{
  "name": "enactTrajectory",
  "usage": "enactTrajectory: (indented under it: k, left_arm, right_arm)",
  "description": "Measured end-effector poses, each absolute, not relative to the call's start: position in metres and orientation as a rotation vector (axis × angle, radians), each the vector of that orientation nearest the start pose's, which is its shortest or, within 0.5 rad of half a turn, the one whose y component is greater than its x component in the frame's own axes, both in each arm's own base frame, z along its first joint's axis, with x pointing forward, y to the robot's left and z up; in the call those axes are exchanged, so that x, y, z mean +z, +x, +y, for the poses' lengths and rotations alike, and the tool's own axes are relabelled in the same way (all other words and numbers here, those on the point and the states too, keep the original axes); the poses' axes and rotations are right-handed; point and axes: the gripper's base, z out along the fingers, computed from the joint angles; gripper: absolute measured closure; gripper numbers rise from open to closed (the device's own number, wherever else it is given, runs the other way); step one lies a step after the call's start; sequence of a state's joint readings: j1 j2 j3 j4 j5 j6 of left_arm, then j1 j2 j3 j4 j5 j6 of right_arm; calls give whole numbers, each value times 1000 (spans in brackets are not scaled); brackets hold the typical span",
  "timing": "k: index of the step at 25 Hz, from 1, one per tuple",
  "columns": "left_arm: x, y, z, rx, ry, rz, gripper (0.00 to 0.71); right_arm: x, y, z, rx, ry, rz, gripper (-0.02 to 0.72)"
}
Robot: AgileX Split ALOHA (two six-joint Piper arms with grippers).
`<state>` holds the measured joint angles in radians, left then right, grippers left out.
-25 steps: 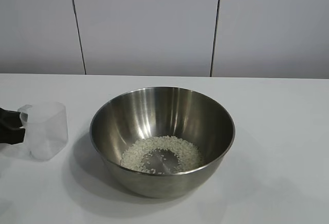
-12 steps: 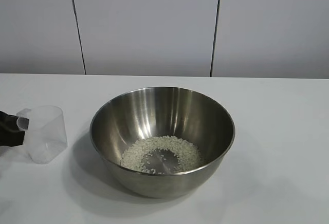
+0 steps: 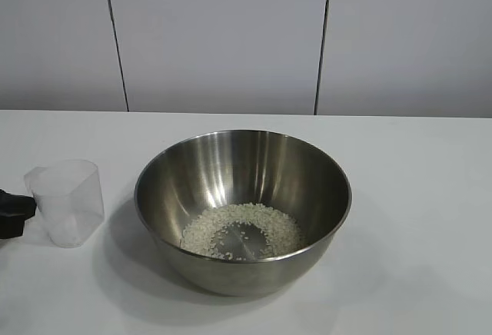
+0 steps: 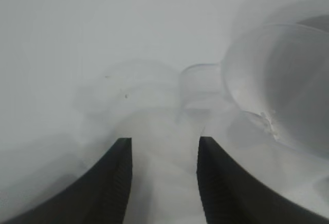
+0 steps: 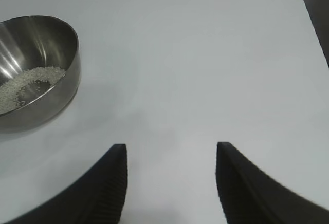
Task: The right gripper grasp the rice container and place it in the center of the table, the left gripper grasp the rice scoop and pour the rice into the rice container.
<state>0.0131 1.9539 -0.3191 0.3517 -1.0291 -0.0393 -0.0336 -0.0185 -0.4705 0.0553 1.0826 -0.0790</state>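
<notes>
The rice container (image 3: 231, 158), a large steel bowl, stands in the middle of the table (image 3: 415, 197) with a ring of rice (image 3: 242, 229) in its bottom. The rice scoop (image 3: 65, 200), a clear plastic cup, stands upright and empty to the bowl's left. My left gripper (image 3: 17, 210) shows at the left edge, just clear of the scoop. In the left wrist view that gripper (image 4: 164, 142) is open, with bare table between its fingers and the scoop (image 4: 277, 85) with its tab handle (image 4: 200, 80) ahead of them. My right gripper (image 5: 171, 149) is open over bare table, well away from the bowl (image 5: 51, 106).
White wall panels stand behind the table. In the right wrist view the table's far edge and rounded corner (image 5: 303, 3) show. White tabletop stretches to the right of the bowl and in front of it.
My left gripper has let go of the scoop's handle, opened and drawn back toward the front. The scoop has settled upright on the table. The bowl and right gripper have not moved.
</notes>
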Motion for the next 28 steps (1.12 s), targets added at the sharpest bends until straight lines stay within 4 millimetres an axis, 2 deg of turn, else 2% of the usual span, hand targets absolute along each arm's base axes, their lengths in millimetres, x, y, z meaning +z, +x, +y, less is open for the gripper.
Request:
enactTrajectory:
  k: [5,10,14,17,20,23,28]
  left_arm:
    - [87,244,-8,-150,209,2040,403]
    - [113,252,25,-65,66,1994,403]
    - [145,258,58,-75,-128,1980,403]
    - [180,256,73,-46,-146,1936,403]
    - [220,247,75,28,-125,1878,403]
    - [254,228,72,64,-177,1803,403]
    - [302,185,47,123,-173,1691,403]
  right_arm:
    - [267,-5,5,-2,-50,2075,348]
    - [267,-5,5,-2,-50,2075,348]
    - [267,-5,5,-2,-50,2075,348]
    - [267,-5,5,-2,-50,2075,348]
    - [267,-5,5,-2,-50,2075,348]
    - [267,-5,5,-2,-50,2075,348]
    - [267,-5,5,-2,-50,2075,348]
